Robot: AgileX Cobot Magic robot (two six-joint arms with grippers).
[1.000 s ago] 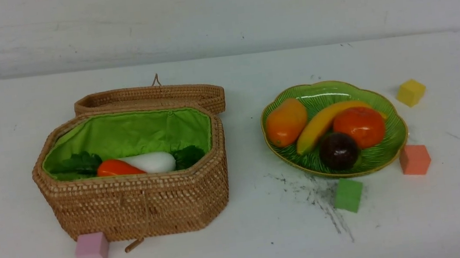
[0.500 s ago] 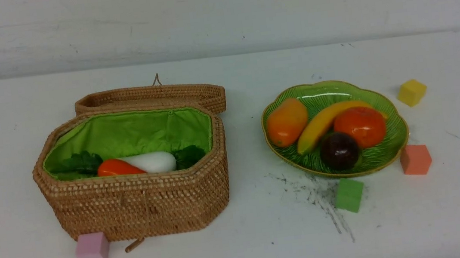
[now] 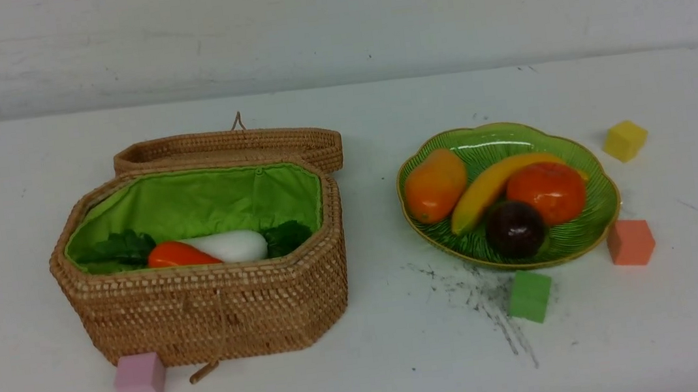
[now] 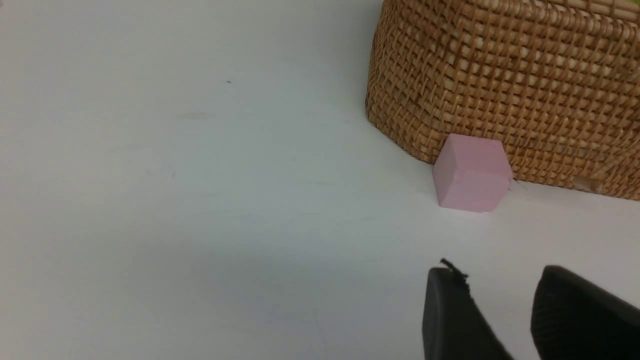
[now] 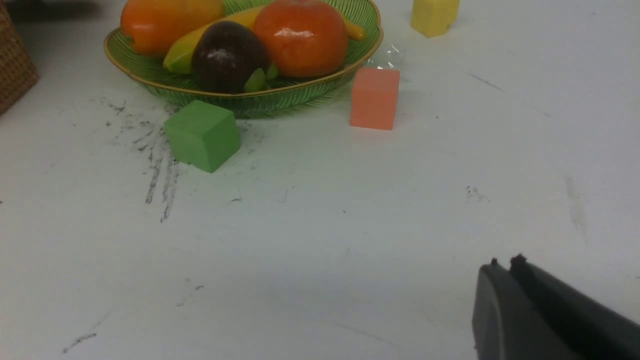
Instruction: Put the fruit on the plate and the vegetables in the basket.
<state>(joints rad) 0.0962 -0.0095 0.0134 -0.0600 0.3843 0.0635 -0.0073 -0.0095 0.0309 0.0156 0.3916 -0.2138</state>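
Taking the front view as a clock face, the basket [image 3: 207, 304] sits at about 9 o'clock on the white table [image 3: 383, 376], its wicker lid [image 3: 228, 147] thrown back behind it toward 12. Inside, against the green lining, the orange-red carrot [image 3: 179, 255] lies touching the white radish [image 3: 233, 245], with dark green leaves at both ends; an eggplant cannot be made out there. The plate [image 3: 493, 137] rests at about 3 o'clock, well apart from the basket. On it the mango-like oval [image 3: 434, 185] lies at the plate's 9 o'clock, the banana [image 3: 486, 190] runs slantwise across the middle, the round orange-red fruit [image 3: 546, 192] sits at its 3 o'clock, and the dark purple ball [image 3: 514, 228] at its 6, touching the banana and the round fruit. A pink cube [image 3: 140, 379] stands against the basket's near wall at 7 o'clock; a green cube [image 3: 529, 296], a salmon cube [image 3: 630, 243] and a yellow cube [image 3: 625, 140] ring the plate at its 6, 4 and 2 o'clock. The left gripper [image 4: 505, 300] hangs low over bare table near the pink cube, its fingers spread with a gap between them, holding nothing. The right gripper [image 5: 505, 262] hangs over bare table apart from the salmon cube, its fingers pressed together, empty.
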